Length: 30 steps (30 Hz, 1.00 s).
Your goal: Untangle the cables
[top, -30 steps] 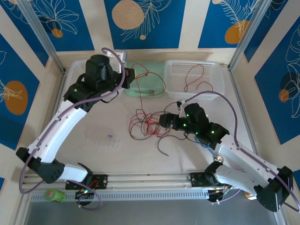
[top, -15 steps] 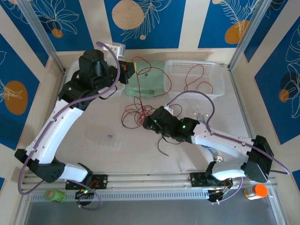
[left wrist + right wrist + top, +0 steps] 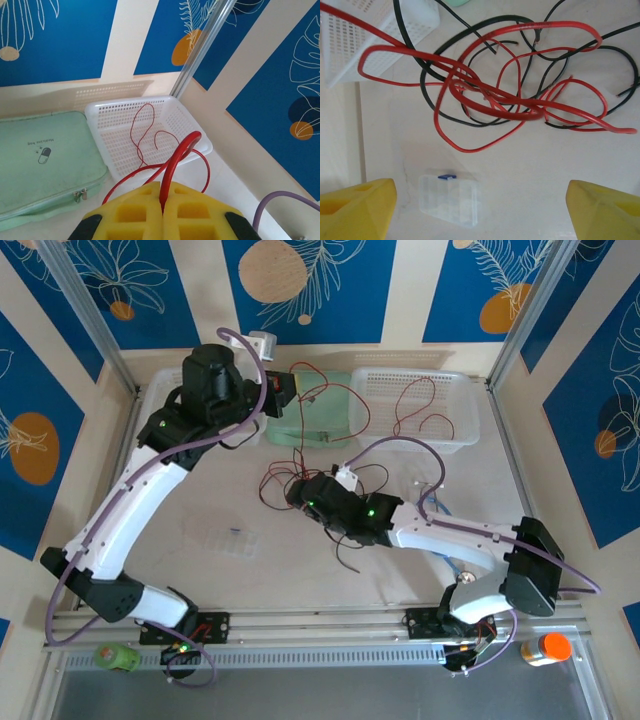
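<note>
Your left tool (image 3: 162, 197) (image 3: 283, 390) is clamped tight. Its yellow pads (image 3: 130, 215) press together on a red cable (image 3: 177, 152), which rises out of the seam between them and arcs toward the white basket (image 3: 100, 107) (image 3: 460, 390). Your right tool (image 3: 480, 210) (image 3: 298, 492) is spread wide with nothing in it, its yellow fingers (image 3: 355, 210) at the far corners of the wrist view. It hangs above the tangle.

You are working on a pale cream tabletop (image 3: 200, 490). It is boxed in by walls (image 3: 320, 290) painted blue and cream with leaf drawings and orange discs. Aluminium posts (image 3: 80, 310) stand at the back corners.

The cables (image 3: 490, 100) (image 3: 290, 480) lie in a loose knot of red and black loops at mid-tabletop, just in front of the mint-green zip pouch (image 3: 320, 425) (image 3: 45, 150). Thin red loops also lie inside the basket.

The pouch and basket sit side by side against the back wall, and the basket's corner comes close to the knot's outer loops in the right wrist view. A small clear plastic box (image 3: 449, 200) (image 3: 225, 538) lies apart from the cables, to the left of the knot in the top view. You have bare tabletop around that box and in front of the knot, down to the metal rail (image 3: 320, 625) at the near edge. The right arm stretches across the right front part.
</note>
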Available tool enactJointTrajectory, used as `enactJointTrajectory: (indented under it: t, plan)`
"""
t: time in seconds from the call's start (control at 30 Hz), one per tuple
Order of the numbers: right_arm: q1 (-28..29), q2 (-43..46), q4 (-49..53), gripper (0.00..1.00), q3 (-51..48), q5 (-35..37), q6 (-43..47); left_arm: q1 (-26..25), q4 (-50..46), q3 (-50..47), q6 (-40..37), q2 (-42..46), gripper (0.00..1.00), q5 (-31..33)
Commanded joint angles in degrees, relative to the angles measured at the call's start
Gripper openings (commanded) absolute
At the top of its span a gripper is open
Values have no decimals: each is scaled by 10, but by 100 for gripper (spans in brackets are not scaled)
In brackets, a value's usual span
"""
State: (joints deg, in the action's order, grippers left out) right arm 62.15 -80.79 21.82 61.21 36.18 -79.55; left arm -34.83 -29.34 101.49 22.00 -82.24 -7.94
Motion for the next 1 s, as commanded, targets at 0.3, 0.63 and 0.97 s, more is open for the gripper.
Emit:
enactJointTrajectory:
  t: [0.3,0.63,0.97]
  plan:
    - [3,-121,-28,89,105,97,-75,-11,17,28,10,11,1,-15]
    - [-22,-205,24,76,151,168,-81,-12,-10,51,-6,35,2,-8]
    - [-49,-91,89,35,16,170,-80,-10,-93,108,-84,36,3,137]
